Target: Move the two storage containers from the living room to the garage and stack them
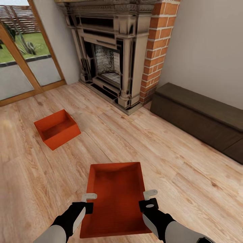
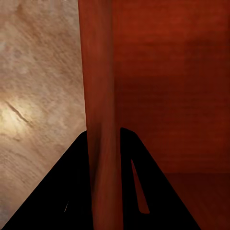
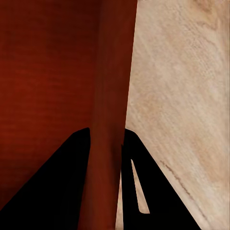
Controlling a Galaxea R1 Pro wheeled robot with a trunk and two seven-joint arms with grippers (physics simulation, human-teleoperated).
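We saw the fireplace cut off by the head view's top edge, and the dark bench by its right edge. The near container had each gripper's inner finger in view inside its walls.

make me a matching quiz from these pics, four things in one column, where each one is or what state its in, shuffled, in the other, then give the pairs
Things:
1. near storage container
2. far storage container
3. dark bench
4. fireplace

Places or states:
A. along the wall on the right
B. gripped on both side walls by the left gripper and right gripper
C. alone on the wood floor, toward the glass door
D. in the corner, beside the brick column

Pairs: 1-B, 2-C, 3-A, 4-D
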